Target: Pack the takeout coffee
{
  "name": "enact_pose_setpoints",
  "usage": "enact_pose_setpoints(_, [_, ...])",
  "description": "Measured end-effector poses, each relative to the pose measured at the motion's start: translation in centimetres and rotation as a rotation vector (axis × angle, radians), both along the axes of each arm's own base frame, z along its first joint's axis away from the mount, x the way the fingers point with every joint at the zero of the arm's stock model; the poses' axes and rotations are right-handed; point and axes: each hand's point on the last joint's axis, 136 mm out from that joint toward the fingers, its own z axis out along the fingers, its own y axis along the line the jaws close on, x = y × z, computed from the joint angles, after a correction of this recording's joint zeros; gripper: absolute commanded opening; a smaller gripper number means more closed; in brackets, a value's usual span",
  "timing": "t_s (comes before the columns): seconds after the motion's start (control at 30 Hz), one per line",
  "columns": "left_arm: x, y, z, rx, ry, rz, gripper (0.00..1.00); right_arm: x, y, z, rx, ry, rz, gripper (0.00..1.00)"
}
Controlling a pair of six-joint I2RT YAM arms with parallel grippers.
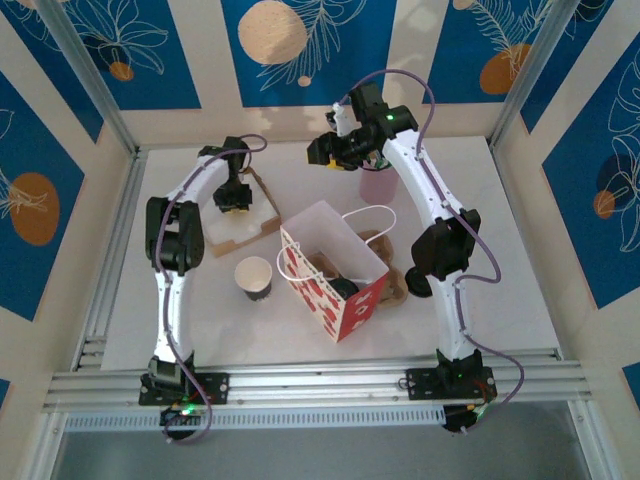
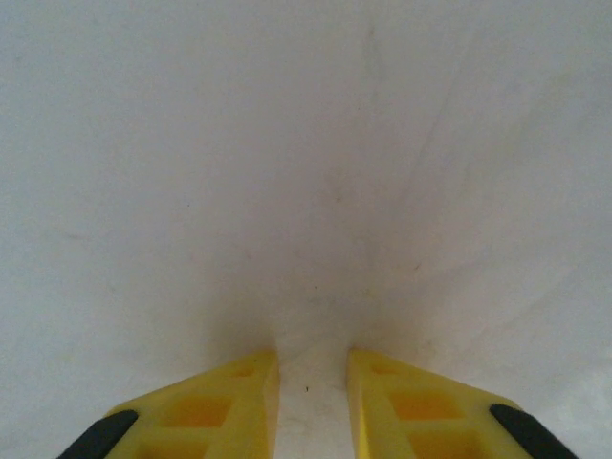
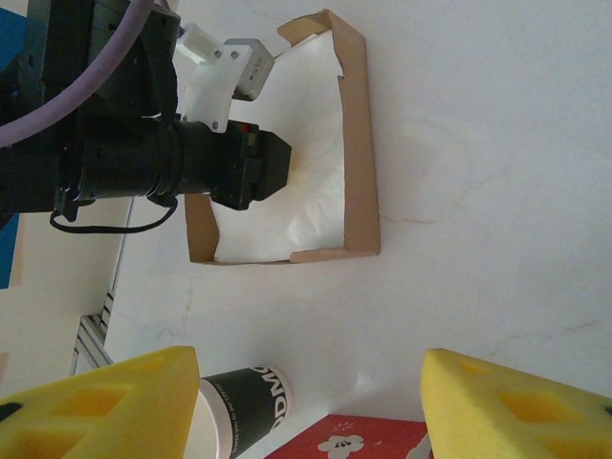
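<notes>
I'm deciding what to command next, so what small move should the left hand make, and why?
Probably lift the left hand off the cardboard tray and swing it toward the black paper cup. Its fingers sit close over the tray's white liner holding nothing, while the cup stands upright beside the paper bag, not inside it.
</notes>
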Motion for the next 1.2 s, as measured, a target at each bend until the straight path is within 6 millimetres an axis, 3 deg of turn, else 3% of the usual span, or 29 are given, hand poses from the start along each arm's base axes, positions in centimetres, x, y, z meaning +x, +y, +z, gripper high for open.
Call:
enact_pose_setpoints(0.2, [-0.04, 0.03, -0.27, 0.002, 0.006, 0.0, 0.18, -0.05, -0.02, -0.25, -0.004, 0.003, 0.004, 0.63])
enact_pose_setpoints(0.37, [0.01, 0.08, -0.19, 0.005, 0.004, -0.005, 0.39, -0.06, 0.0, -0.23, -0.003, 0.0, 0.008, 0.63])
enact_pose_setpoints(0.47, [0.02, 0.26, -0.17, 0.014, 0.004, -0.006, 0.44, -0.08, 0.03, -0.22, -0.002, 0.001, 0.009, 0.63])
enact_pose_setpoints(0.7, [0.1, 0.75, -0.17, 0.014, 0.004, 0.005, 0.43, -0.12, 0.06, -0.19, 0.001, 0.002, 0.011, 0.63])
enact_pose_setpoints(1.2, [0.3, 0.71, -0.99, 0.007, 0.014, 0.006, 0.22, -0.12, 0.07, -0.18, 0.001, 0.002, 0.012, 0.63])
